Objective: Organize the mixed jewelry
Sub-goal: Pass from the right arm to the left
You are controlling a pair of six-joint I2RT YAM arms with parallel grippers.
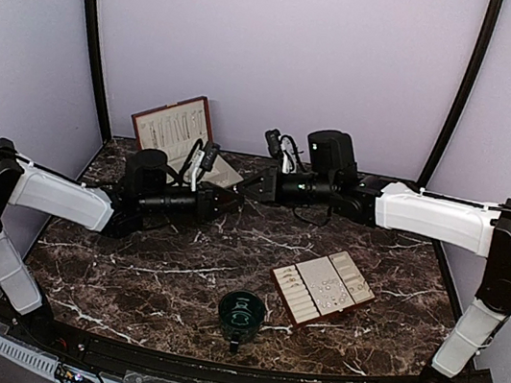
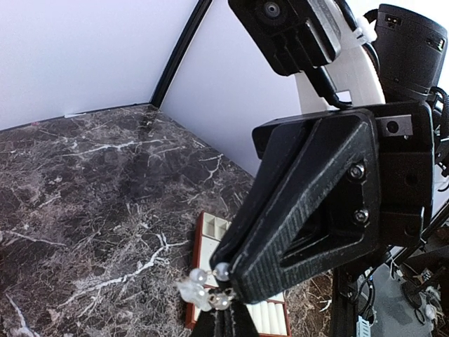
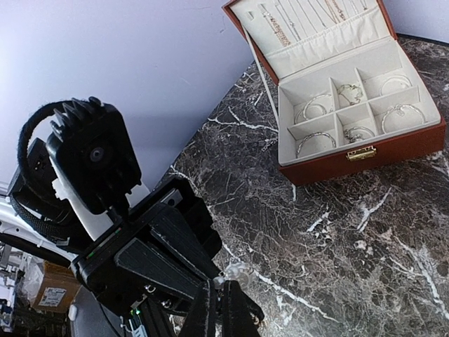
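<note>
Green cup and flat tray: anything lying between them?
Nothing. In the top view, only bare marble tabletop separates the cup from the tray.

Above the marble table (image 1: 126,273), the left arm (image 1: 60,197) and right arm (image 1: 431,217) are wearing white shells between black joints, thin black cables (image 1: 291,147) trailing, silver screws (image 2: 358,170) glinting on the right gripper's (image 2: 238,277) ribbed black plastic.

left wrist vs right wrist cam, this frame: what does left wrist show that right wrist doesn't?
Left wrist only: the flat tray with cream ring slots, below the right end effector.
Right wrist only: the open jewelry box, with silvery pieces in its cream compartments, and the left end effector.
Both: the marble table and a white beaded piece where the two shut end effector tips meet.
</note>
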